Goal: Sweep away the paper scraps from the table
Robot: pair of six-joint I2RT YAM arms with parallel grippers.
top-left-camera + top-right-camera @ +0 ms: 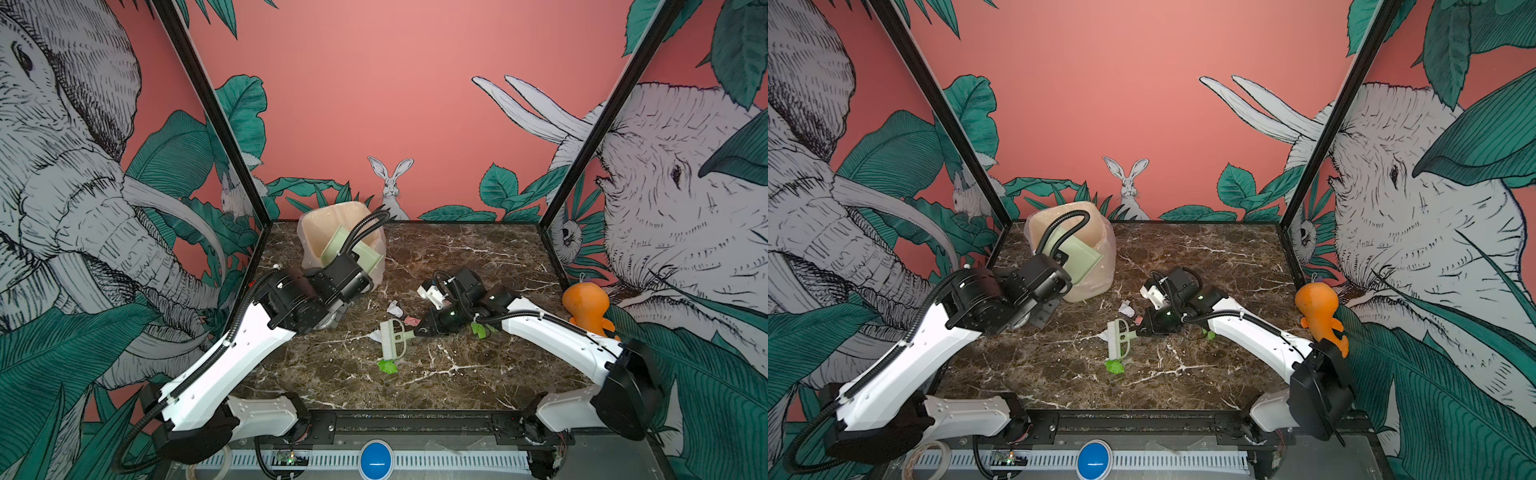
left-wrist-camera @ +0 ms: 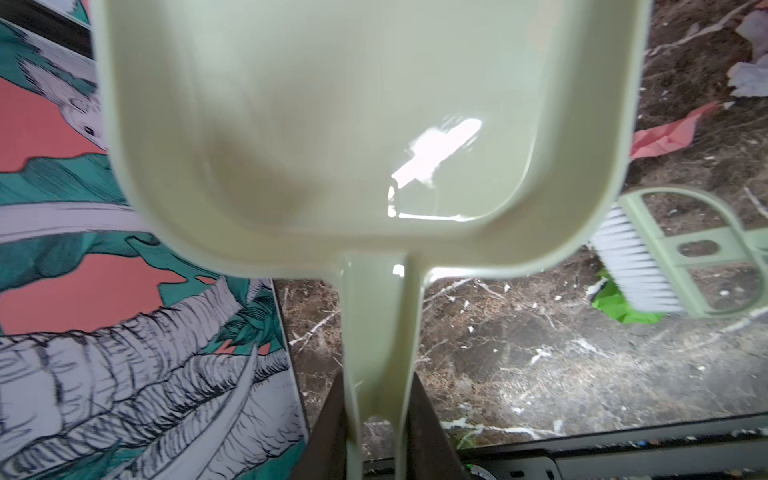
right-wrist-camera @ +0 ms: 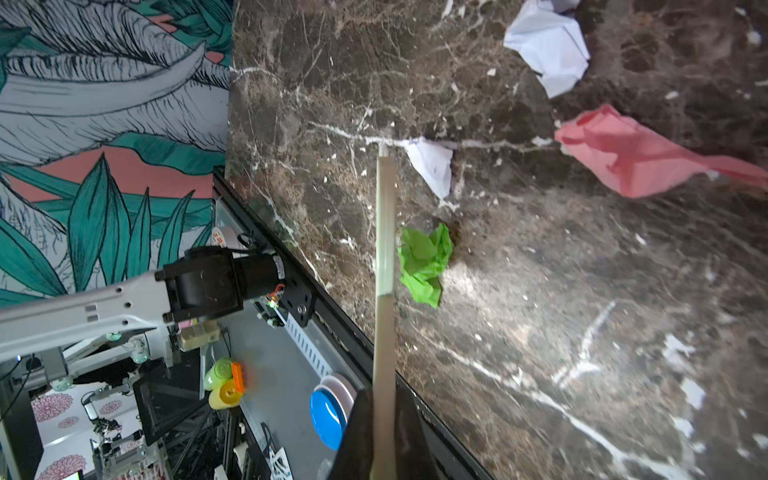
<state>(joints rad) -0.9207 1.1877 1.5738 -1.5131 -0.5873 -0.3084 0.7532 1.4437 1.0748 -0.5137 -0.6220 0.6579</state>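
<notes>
1. My right pincer (image 1: pixel 417 331) is clamped on the brush (image 1: pixel 394 338) handle, its bristle edge pointing away from me.
2. The paper scraps (image 1: pixel 387 366) hug the brush on the table (image 1: pixel 457 257): green at its near end, white bristle-side (pink handle-side).
3. My left pincer (image 2: pixel 380 415), well beyond the bristles, grips the dustpan (image 2: pixel 332 104).

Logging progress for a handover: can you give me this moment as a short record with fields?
paper scraps on table: at least five, in green, pink and white
left tool: shut on dustpan handle; pan empty, tipped at the bin mouth
right tool: shut on brush handle; brush among the scraps
orange toy: at table's right edge
</notes>
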